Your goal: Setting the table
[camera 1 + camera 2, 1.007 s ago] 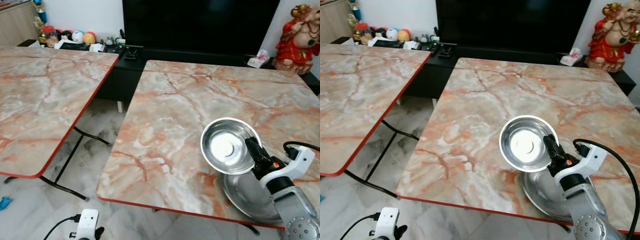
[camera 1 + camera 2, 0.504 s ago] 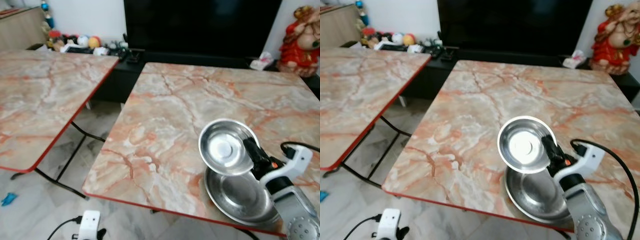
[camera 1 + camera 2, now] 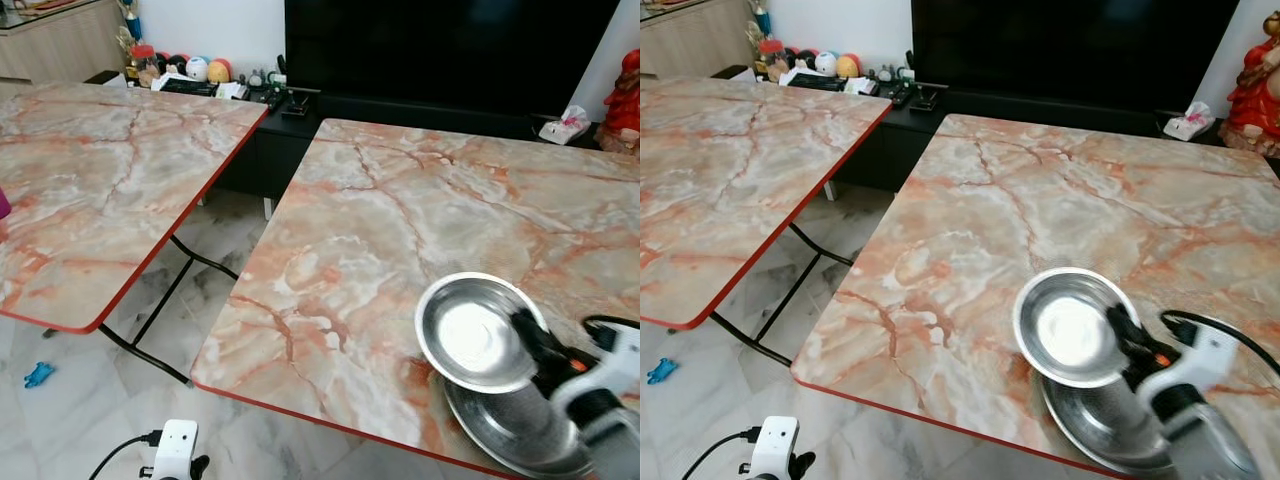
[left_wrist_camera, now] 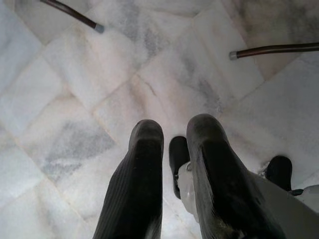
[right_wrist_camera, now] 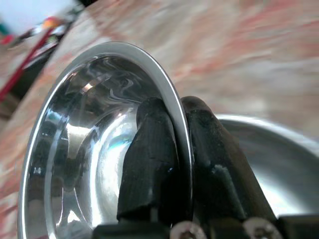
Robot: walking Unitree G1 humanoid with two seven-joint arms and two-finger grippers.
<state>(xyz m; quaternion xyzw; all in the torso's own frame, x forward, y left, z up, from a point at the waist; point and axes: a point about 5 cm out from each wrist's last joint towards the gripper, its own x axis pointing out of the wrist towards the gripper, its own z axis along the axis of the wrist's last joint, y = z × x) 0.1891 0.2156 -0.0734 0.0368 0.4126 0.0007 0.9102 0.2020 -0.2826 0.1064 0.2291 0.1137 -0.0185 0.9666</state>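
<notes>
A small steel bowl [image 3: 470, 335] hangs tilted just above the near right part of the marble table [image 3: 400, 220], with my right gripper [image 3: 528, 338] shut on its rim. In the right wrist view the bowl's [image 5: 84, 149] rim is pinched between the two black fingers [image 5: 149, 134]. Under the bowl a wide steel plate [image 3: 1105, 425] lies flat near the table's front edge, partly hidden by the bowl and my arm. My left gripper [image 4: 174, 132] hangs low over the floor, its fingers close together and holding nothing.
A second marble table [image 3: 90, 180] stands to the left, with a floor gap and black folding legs [image 3: 160, 310] between the two. A dark TV cabinet [image 3: 450, 50] runs along the back. A red figurine [image 3: 1255, 80] stands at the far right, and a small blue object [image 3: 38, 375] lies on the floor.
The camera has moved, so the whole scene has shifted right in the picture. The bowl stays in my right gripper above the plate; that arm is now blurred.
</notes>
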